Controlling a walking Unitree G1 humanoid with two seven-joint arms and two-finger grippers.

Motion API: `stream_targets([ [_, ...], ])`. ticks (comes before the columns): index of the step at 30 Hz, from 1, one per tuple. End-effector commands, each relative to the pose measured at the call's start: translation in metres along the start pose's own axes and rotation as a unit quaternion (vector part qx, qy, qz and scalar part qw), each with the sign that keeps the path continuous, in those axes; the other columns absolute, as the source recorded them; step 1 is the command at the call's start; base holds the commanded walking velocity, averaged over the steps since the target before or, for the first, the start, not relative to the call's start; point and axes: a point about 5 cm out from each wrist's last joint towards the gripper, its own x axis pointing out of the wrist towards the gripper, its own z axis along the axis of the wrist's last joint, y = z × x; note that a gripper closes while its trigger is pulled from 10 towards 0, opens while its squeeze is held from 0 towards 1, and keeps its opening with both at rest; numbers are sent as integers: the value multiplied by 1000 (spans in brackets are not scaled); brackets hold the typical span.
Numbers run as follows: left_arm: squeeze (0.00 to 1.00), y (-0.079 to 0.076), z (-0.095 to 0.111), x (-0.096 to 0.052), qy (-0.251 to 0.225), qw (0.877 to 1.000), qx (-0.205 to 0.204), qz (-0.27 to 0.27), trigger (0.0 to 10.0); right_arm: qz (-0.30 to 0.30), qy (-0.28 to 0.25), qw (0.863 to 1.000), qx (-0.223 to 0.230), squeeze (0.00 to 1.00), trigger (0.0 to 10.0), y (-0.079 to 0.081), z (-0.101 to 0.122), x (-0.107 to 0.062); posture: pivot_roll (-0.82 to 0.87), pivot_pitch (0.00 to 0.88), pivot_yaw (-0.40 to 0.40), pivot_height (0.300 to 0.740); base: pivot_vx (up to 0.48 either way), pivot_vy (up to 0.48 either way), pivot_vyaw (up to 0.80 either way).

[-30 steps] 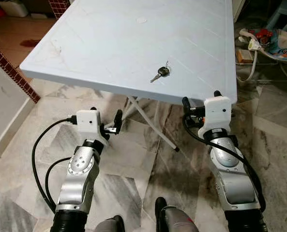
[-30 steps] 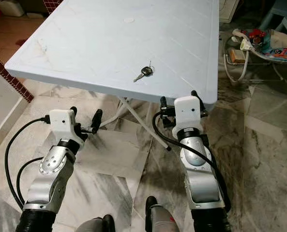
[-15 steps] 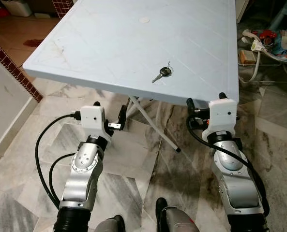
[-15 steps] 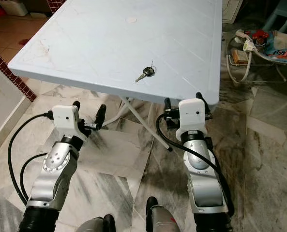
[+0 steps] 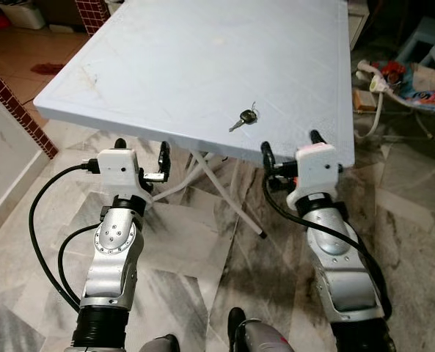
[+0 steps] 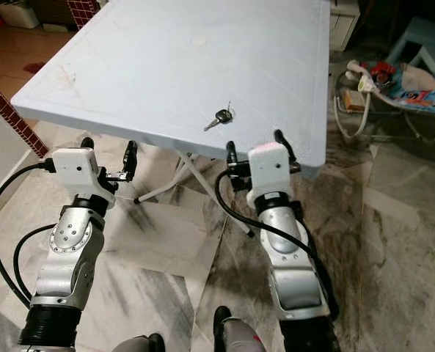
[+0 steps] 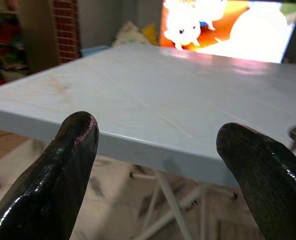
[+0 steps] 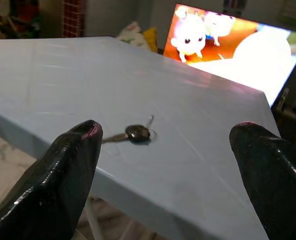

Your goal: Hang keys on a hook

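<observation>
One small set of keys with a dark head, a silver blade and a thin wire ring [image 5: 244,118] lies flat on a pale blue plastic folding table [image 5: 202,59], near the table's front edge and towards its right side. Its long axis runs on a slant: the blade points towards the front edge and the robot's left, while the ring sits at the far end, towards the back and right. No brand, label or writing can be read on the keys, the table or the arms. Both silver arms reach forward below the front edge of the table, each ending in a white wrist block. The left gripper [image 5: 141,149] is held just in front of the table's edge, left of the keys and well apart from them; in the left wrist view its two black fingers [image 7: 63,175] are spread wide with nothing between them, and the table edge shows in the gap. The right gripper [image 5: 290,144] is held at the table's edge, just right of the keys and nearer the robot than they are; in the right wrist view its black fingers [image 8: 53,180] are also spread wide and hold nothing, with the keys lying on the tabletop between and beyond them. Under the table are white crossed metal legs [image 5: 224,192] standing on a grey-veined marble tile floor [image 5: 195,257]. Beyond the far edge of the table, the wrist views show a bright screen with a white cartoon figure on an orange ground [image 8: 222,45].
</observation>
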Motion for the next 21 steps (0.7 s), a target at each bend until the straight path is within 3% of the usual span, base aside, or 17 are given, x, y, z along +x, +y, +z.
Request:
stream_targets([
  [1, 0, 4, 0, -2, -5, 1000, 14, 9, 10000, -1, -10, 1000, 9, 0, 10000, -1, 4, 5, -45, 70, -37, 740, 0, 0, 0],
  [7, 0, 6, 5, 3, -20, 1000, 21, 13, 10000, 7, -26, 1000, 1, 0, 10000, 2, 3, 12, -24, 19, -7, 740, 0, 0, 0],
  [15, 0, 7, 8, 14, -21, 1000, 19, 0, 10000, -21, -31, 999, 5, 0, 10000, 0, 5, 14, -60, 57, 15, 740, 0, 0, 0],
  [21, 0, 0, 13, 16, -25, 999, 22, -25, 10000, -30, -24, 999, 8, 0, 10000, 1, 0, 10, -66, 72, 30, 740, 397, 0, 0],
])
